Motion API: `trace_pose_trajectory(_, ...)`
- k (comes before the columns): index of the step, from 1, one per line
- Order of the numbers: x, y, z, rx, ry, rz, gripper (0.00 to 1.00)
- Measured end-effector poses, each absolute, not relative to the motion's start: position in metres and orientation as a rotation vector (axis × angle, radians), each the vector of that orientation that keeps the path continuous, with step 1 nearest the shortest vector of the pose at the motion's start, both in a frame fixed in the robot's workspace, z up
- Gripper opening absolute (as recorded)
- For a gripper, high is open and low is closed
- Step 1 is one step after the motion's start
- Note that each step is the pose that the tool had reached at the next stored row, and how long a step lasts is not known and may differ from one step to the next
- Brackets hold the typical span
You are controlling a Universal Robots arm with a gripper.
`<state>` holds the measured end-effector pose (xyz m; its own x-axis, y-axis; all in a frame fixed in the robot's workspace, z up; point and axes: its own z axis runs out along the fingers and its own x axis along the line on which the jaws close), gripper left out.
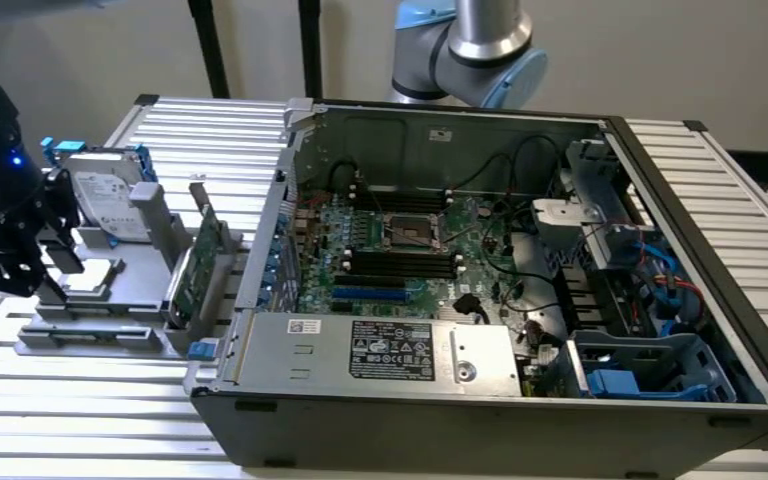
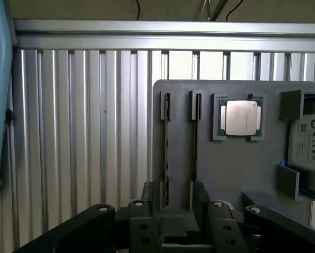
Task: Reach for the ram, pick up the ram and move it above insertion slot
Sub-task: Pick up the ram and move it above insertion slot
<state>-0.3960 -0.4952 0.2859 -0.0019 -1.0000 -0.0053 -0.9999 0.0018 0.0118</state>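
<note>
Your gripper [image 2: 175, 211] hangs over a grey fixture [image 2: 226, 168] that sits on a ribbed metal table [image 2: 83, 132], at the exterior view's left, just beside an open computer case [image 1: 704, 200]. Its two black fingers [image 2: 146, 216] stand apart and are not clamped on the ram. They line up to either side of the left one of a pair of narrow slots cut in the fixture. The ram [image 2: 166, 147] stands on edge in one of those slots, showing as a thin dark green line in the gap between the fingers. Seen edge-on, its chips cannot be made out, and you cannot tell whether the neighbouring slot holds anything. A shallow square pocket in the same fixture holds a silver-topped processor [image 2: 240, 117]. The fixture also carries a hard drive [image 1: 104, 195] with blue rails, cut off at the wrist picture's edge, and a green expansion card [image 1: 197, 270] upright near the case wall. Inside the case lie the motherboard [image 1: 471, 215], with dark insertion slots [image 1: 398, 262] near its middle, a boxed power supply [image 1: 371, 350] along the near wall, and a blue drive caddy [image 1: 638, 370] at the exterior view's right. In the exterior view the gripper covers part of the fixture, so the ram cannot be picked out there.
</note>
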Motion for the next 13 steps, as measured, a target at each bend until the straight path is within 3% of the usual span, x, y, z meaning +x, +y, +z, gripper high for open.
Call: trace_pose_trajectory(13,-0.397,-0.495,0.262,2.210,-2.227,-0.019,0.42)
